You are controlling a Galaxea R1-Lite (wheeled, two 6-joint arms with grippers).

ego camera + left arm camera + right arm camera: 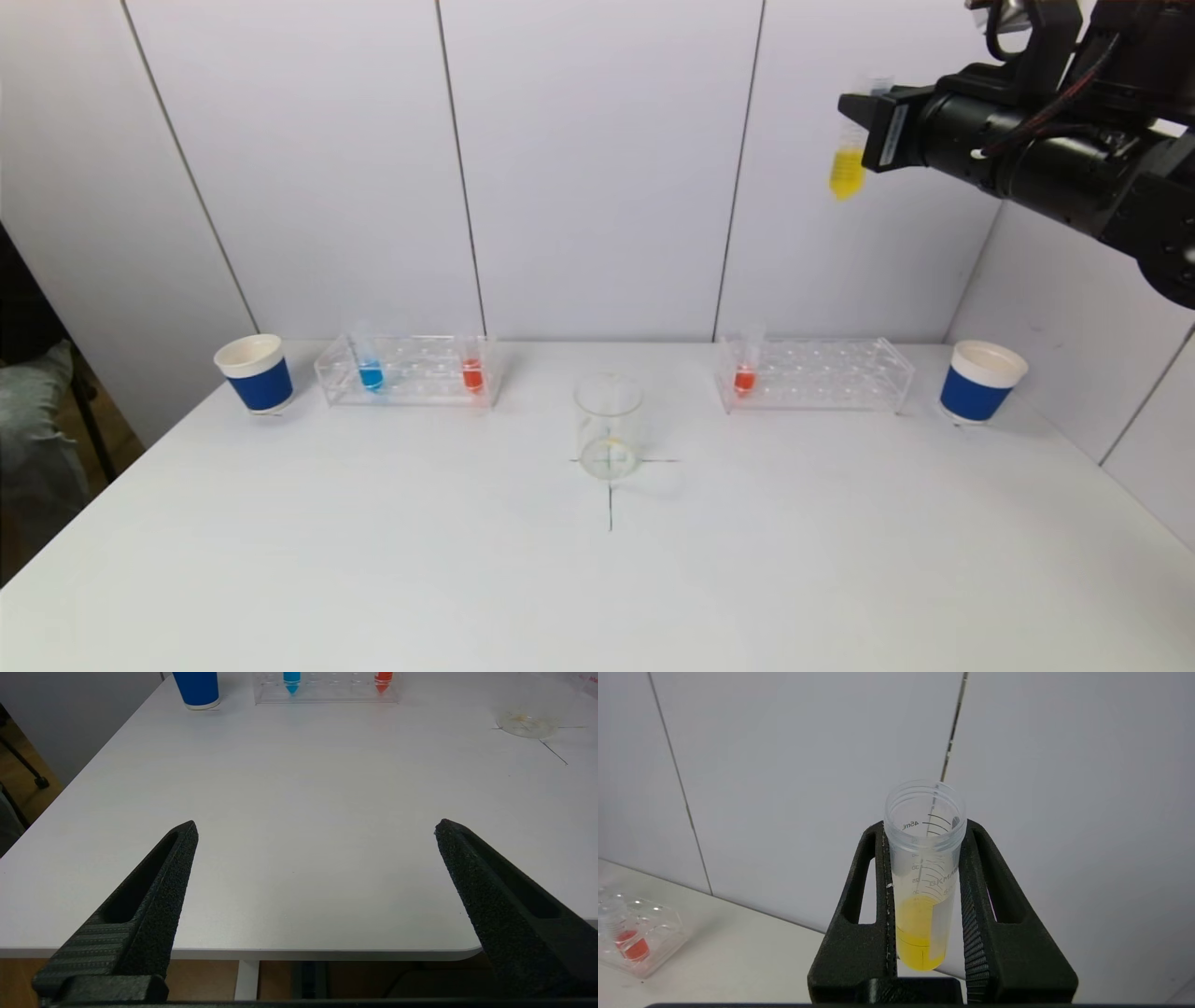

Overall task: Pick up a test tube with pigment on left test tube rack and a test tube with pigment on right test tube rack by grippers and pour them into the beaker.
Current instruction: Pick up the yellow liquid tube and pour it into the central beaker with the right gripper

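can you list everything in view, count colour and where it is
beaker: 1, clear, table centre on a drawn cross, yellowish trace at its bottom
left rack: 1, clear, back left of table
blue tube: 1, in left rack, near its left end
red tube: 1, in left rack, near its right end
right rack: 1, clear, back right
red-orange tube: 1, in right rack, at its left end
yellow tube: 1, upright, held high above the right rack
paper cups: 2, blue with white rim, far left and far right
table: 1, white
right gripper: raised, fingers shut on yellow tube
left gripper: open, over the table's near edge
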